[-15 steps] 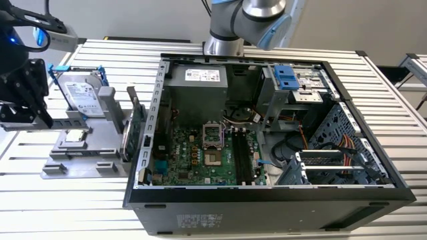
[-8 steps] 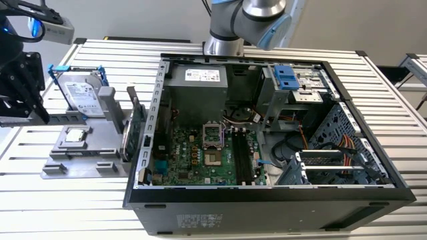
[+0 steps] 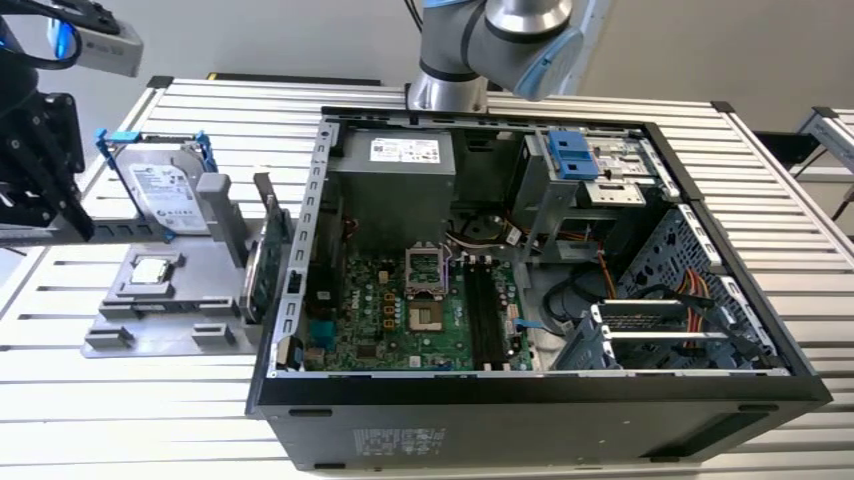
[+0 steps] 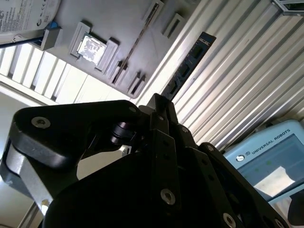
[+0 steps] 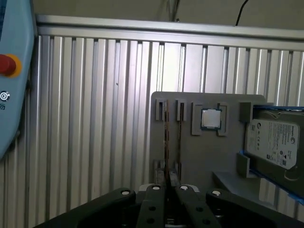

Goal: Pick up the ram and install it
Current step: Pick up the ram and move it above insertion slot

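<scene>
Gripper (image 5: 167,188): being held near the grey tray (image 5: 199,156).
Ram (image 4: 186,66): being pinched near its middle between the jaws.

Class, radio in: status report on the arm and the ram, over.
Gripper shut on the ram, over the ribbed table. Ram not inside the open computer case. Nothing seen in the way.
</scene>
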Controlling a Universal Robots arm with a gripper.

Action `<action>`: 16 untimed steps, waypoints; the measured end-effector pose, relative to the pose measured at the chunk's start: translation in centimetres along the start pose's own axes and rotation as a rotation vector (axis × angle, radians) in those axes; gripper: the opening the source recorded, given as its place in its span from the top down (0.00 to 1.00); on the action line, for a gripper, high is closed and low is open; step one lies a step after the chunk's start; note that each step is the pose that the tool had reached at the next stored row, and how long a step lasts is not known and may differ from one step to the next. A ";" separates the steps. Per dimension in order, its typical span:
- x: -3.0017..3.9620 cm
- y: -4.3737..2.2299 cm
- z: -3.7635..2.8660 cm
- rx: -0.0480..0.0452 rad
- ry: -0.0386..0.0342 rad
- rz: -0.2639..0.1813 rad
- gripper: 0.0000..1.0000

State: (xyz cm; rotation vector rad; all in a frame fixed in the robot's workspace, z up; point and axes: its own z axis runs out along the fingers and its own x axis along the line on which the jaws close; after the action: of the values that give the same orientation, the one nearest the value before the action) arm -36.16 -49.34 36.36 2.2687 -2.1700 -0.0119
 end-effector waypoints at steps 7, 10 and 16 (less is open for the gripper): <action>-0.01 0.01 -0.75 -0.0001 0.0001 0.000 1.00; -0.01 0.01 -1.17 0.0001 0.0000 0.000 1.00; 0.00 0.01 -1.91 0.0005 0.0000 0.000 1.00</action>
State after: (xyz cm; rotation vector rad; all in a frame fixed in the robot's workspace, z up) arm -36.16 -49.35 38.28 2.2691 -2.1701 -0.0115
